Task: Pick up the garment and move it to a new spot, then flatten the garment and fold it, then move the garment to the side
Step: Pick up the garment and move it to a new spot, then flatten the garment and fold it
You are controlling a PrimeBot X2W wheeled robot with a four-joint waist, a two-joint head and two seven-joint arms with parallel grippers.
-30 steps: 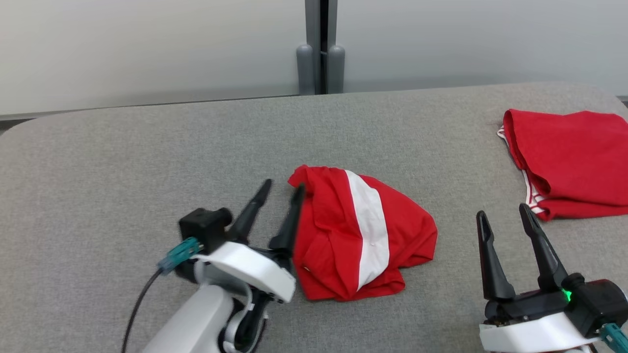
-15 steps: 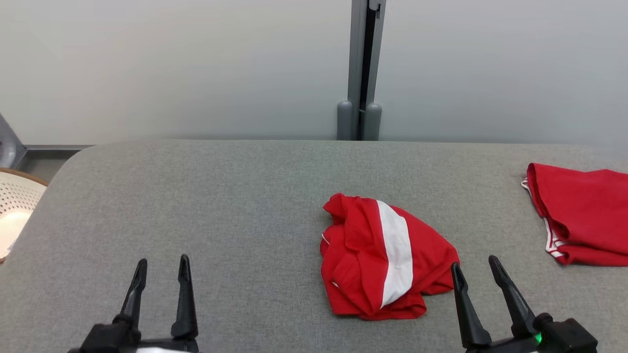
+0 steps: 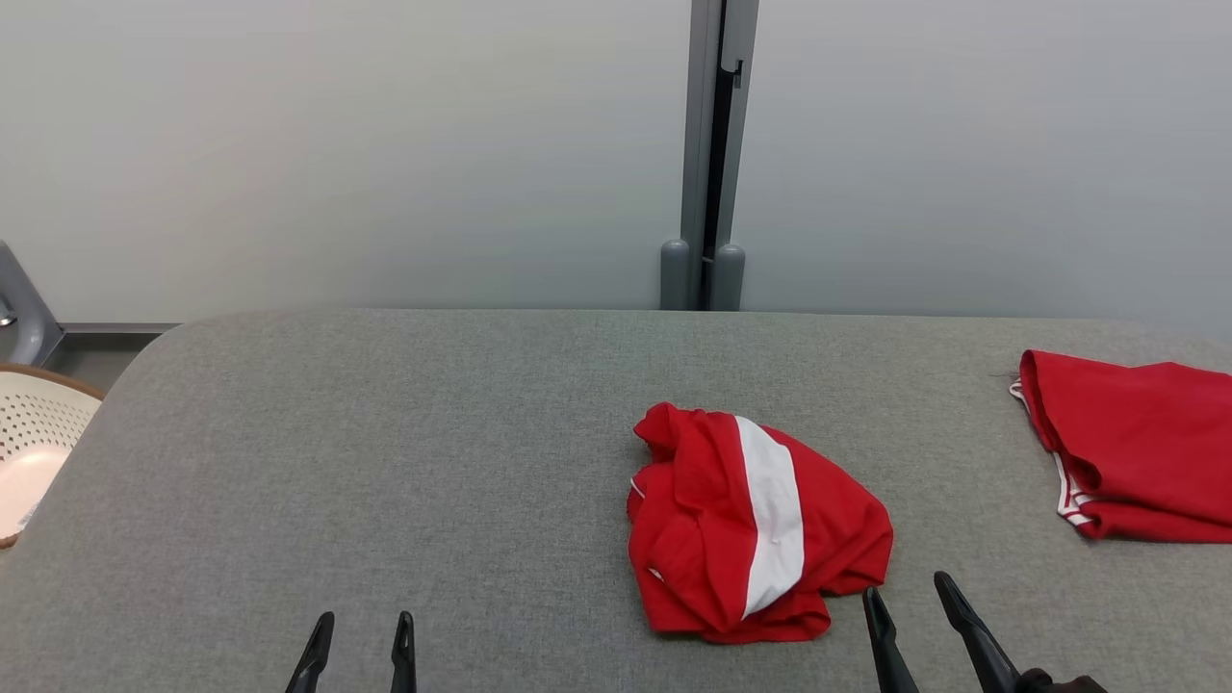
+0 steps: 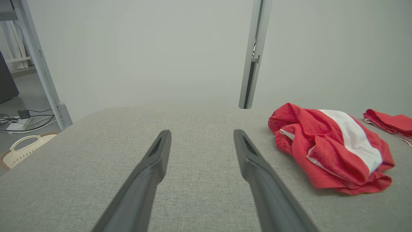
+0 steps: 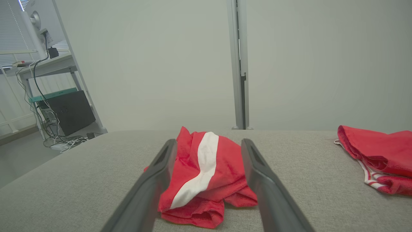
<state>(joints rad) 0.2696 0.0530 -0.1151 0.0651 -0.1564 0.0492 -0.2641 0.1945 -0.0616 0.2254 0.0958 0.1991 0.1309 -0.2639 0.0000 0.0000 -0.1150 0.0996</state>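
Left jaws spread, pulled clear of garment

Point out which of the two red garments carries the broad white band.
The crumpled middle garment; the other red garment, far right, has only thin white trim.

The worktop is covered in grey woven cloth, matt and faintly rough, with the weave showing in the wrist views. The garment is soft red cloth with a white band, matt and creased. Near the worktop's right edge a second garment is the same red cloth, trimmed with thin white piping. The left tool and right tool have dark, smooth fingers that look like matt plastic. Off the left edge sits a basket of perforated cream plastic. Behind, the wall is smooth and matt, and its post looks like grey painted metal.
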